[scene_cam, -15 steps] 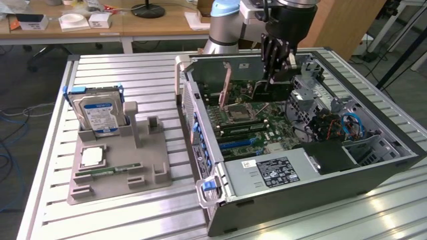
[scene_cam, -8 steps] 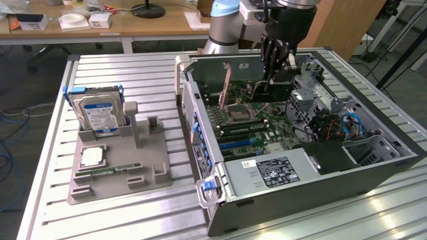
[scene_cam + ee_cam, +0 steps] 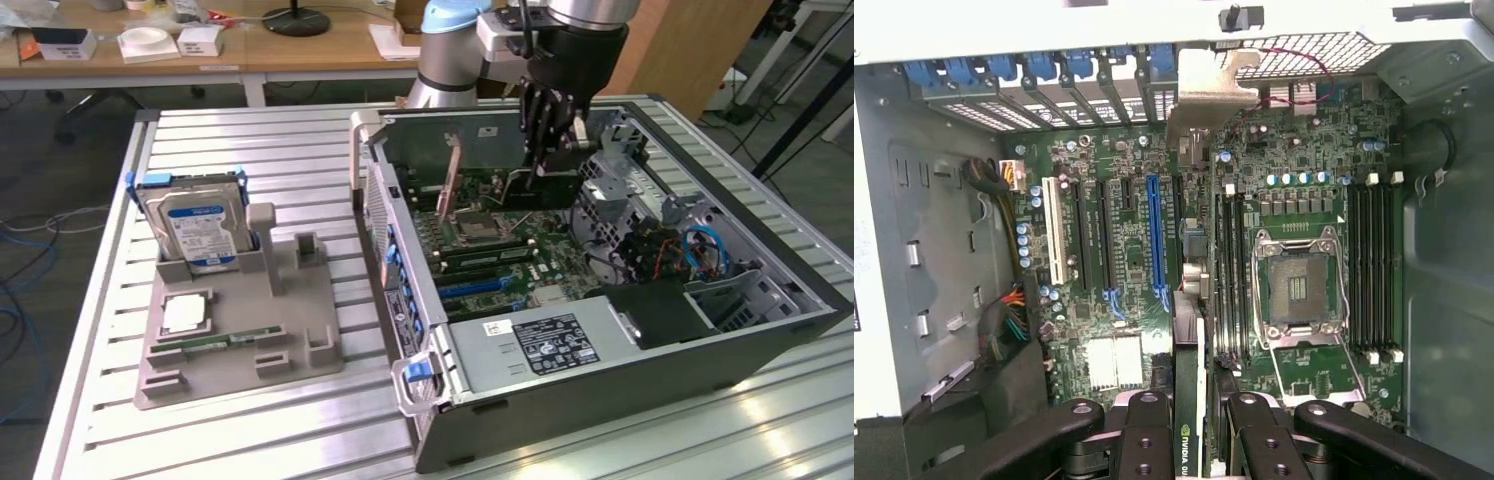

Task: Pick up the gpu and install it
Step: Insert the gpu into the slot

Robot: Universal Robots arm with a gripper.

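Observation:
My gripper [image 3: 550, 135] hangs inside the open computer case [image 3: 747, 290], shut on the gpu [image 3: 558, 186], a thin dark card held on edge above the motherboard [image 3: 514, 250]. The wrist view looks straight down the card: the gpu [image 3: 1189, 385] runs edge-on between my black fingers [image 3: 1144, 435], and its silver end bracket [image 3: 1204, 95] reaches toward the slotted rear wall. The card hovers just beside the long blue expansion slot [image 3: 1152, 240], between it and the memory slots, apart from the board.
The empty processor socket [image 3: 1299, 290] and memory slots [image 3: 1374, 270] lie beside the card. Blue slot latches [image 3: 1034, 68] line the rear wall. Outside the case, a grey fixture [image 3: 300, 300] holds a hard drive [image 3: 200, 225] and a processor chip [image 3: 184, 313].

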